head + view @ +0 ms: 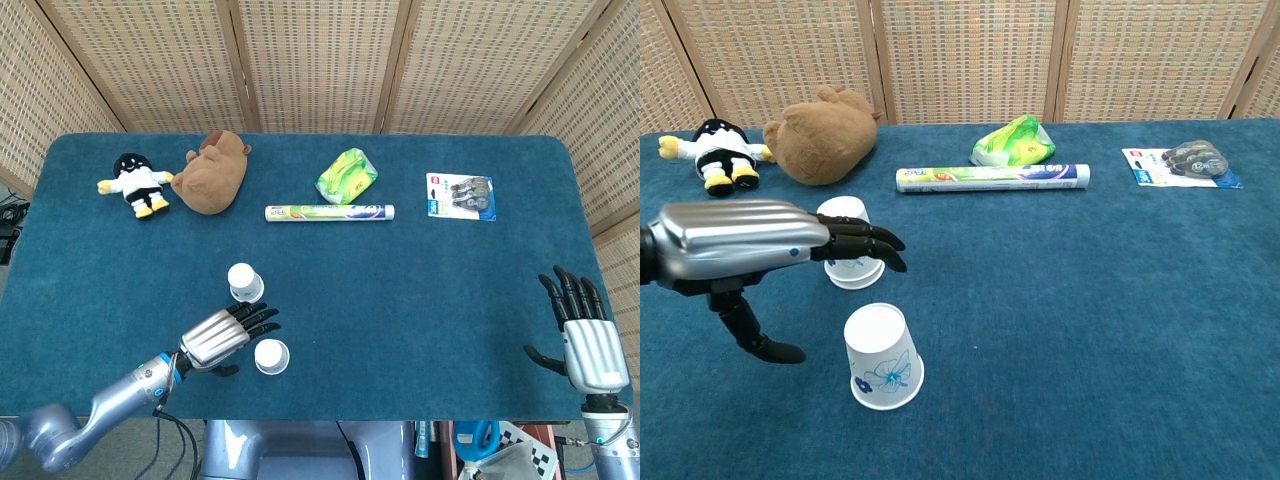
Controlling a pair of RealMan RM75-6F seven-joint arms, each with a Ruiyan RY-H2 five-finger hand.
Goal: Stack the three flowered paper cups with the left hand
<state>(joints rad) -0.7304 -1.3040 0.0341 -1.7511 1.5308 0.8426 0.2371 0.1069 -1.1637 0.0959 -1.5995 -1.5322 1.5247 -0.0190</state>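
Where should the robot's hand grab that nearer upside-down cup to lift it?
Probably around the side wall of the nearer cup, coming from its left where the left hand hovers open. The cup stands upside down, its narrow base on top, so fingers and thumb can wrap it.

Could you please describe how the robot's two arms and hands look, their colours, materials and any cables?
The left hand has a ribbed silver metal back and glossy black fingers. Its arm is silver-grey with a blue ring at the wrist, and a black cable hangs from it. The right hand looks the same: silver ribbed back, black fingers.
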